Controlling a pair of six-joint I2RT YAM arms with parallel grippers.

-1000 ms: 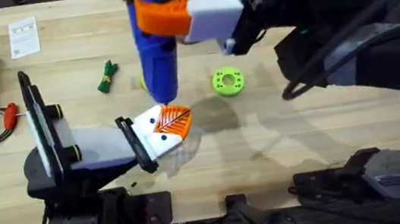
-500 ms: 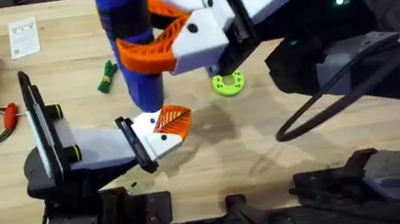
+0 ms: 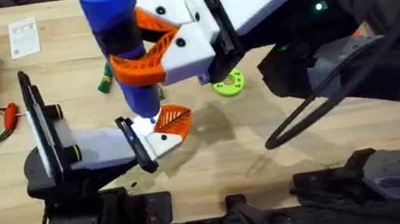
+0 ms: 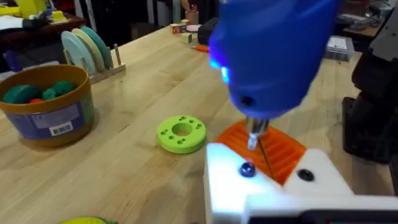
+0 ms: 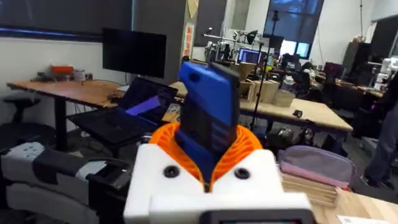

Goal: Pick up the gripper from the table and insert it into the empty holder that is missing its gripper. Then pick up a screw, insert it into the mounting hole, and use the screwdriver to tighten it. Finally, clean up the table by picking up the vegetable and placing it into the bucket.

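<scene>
Gripping the chunky blue cylindrical powered screwdriver (image 3: 121, 45) between its orange ribbed fingers (image 3: 140, 62), the right hand (image 3: 147, 46) holds the tool upright over the pale wooden worktop (image 3: 278, 129). The driver's short metal bit (image 4: 254, 132) points down at a dark screw (image 4: 247, 170) seated in the white plastic block holder (image 3: 146, 138), just beside the small orange wedge-shaped fingertips (image 3: 173, 123) fitted into that holder; whether the bit touches the screw cannot be told. The holder forms the tip of the left hand (image 3: 158, 131), which lies low over the worktop, and that hand is closed. A green round disc with holes (image 3: 228, 82) lies just beyond the holder. In the left wrist view, the small round bucket with an orange rim (image 4: 45, 106) stands well apart, with green and red pieces inside. A small green vegetable (image 3: 107, 75) lies beside the screwdriver's body in the overhead view.
</scene>
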